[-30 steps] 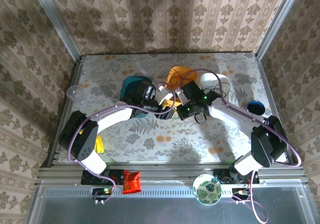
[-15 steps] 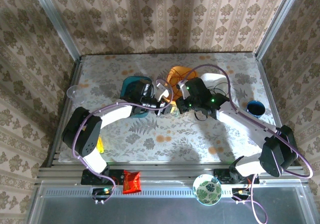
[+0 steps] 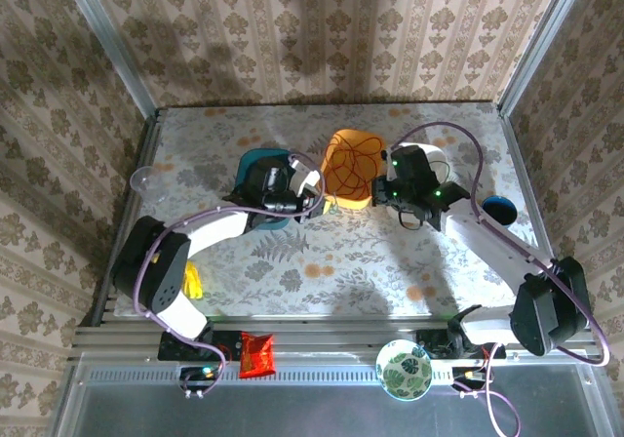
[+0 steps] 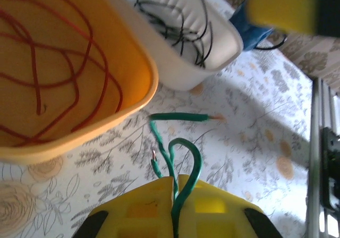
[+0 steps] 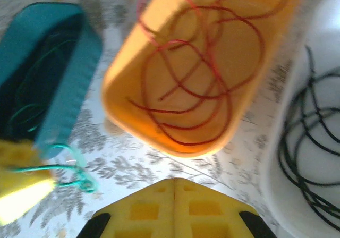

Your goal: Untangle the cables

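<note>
My left gripper (image 4: 177, 178) is shut on the green cable (image 4: 178, 145), whose loops and bare ends stick out over the table in front of the jaws. From the right wrist, that green cable (image 5: 71, 175) shows at the lower left. The red cable (image 4: 58, 73) lies coiled in the orange bin (image 3: 351, 169). The black cable (image 4: 180, 25) lies in the white bin (image 3: 426, 161). My right gripper (image 5: 175, 180) is shut with nothing in it, near the orange bin (image 5: 159, 134). From above, the left gripper (image 3: 319, 191) and right gripper (image 3: 378, 191) flank the orange bin.
A teal bin (image 3: 259, 177) stands left of the orange one. A blue bowl (image 3: 497, 208) sits at the right edge and a clear cup (image 3: 143, 178) at the left. A red packet (image 3: 256, 352) and a patterned bowl (image 3: 404, 369) lie on the near rail.
The left gripper has shut on the green cable. The two grippers, close together before, have drawn apart: the right arm has pulled back to the right and the left has shifted slightly back.
</note>
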You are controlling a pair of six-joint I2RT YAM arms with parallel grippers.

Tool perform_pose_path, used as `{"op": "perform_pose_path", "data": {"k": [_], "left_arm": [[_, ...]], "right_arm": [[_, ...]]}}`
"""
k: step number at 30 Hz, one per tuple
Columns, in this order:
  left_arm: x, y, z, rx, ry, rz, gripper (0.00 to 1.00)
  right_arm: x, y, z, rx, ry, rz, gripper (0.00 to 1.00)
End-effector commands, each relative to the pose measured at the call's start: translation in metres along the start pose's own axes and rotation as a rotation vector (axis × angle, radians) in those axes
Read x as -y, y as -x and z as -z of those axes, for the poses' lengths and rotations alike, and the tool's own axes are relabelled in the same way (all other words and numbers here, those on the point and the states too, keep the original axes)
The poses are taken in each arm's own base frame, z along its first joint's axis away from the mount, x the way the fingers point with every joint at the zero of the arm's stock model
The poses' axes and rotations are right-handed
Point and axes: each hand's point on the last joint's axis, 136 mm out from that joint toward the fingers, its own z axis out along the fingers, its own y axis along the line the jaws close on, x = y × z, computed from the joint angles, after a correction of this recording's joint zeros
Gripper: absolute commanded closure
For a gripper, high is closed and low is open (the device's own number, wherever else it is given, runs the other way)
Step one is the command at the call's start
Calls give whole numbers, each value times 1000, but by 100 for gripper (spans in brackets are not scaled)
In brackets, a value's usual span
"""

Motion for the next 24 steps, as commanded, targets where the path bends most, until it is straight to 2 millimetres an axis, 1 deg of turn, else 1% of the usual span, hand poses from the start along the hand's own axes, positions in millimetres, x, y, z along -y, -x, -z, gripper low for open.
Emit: {"op": "perform_pose_path", "data": {"k": [1, 2, 3, 4, 6, 8, 9, 11, 15, 20, 21, 22, 24], "left_arm": [[35, 44, 21, 128, -87, -76, 100], [41, 49, 24, 139, -102, -82, 100], [45, 55, 28, 150, -109, -89, 100], [47, 57, 30, 152, -110, -93, 100], [48, 60, 34, 158, -109, -95, 100], [45, 60, 36, 161, -100, -92, 100], [44, 61, 37, 162, -97, -90, 100], [43, 61, 37, 164, -97, -85, 100], [46, 66, 37, 176, -124, -77, 100], [52, 72, 39, 198, -151, -73, 100], [53, 73, 40, 199, -157, -70, 100], [53, 72, 39, 199, -160, -66, 100], [55, 72, 40, 200, -166, -62, 100]], "right_arm": [[-1, -21, -14, -93, 48, -97, 100], [-7, -24, -15, -107, 87, -97, 100], [-17, -25, -15, -111, 150, -95, 97], [-28, -24, -12, -103, 213, -93, 91], [-49, -16, 1, -57, 345, -80, 73], [-62, -10, 13, -22, 422, -61, 62], [-67, -9, 19, -13, 457, -45, 59], [-78, -8, 26, -17, 519, -19, 56], [-97, -10, 28, -69, 617, -1, 54], [-107, -7, 19, -99, 643, 18, 54], [-107, -10, 12, -112, 641, 10, 54], [-108, -8, 9, -113, 647, 6, 54], [-111, -7, 6, -121, 663, 2, 56]]}}
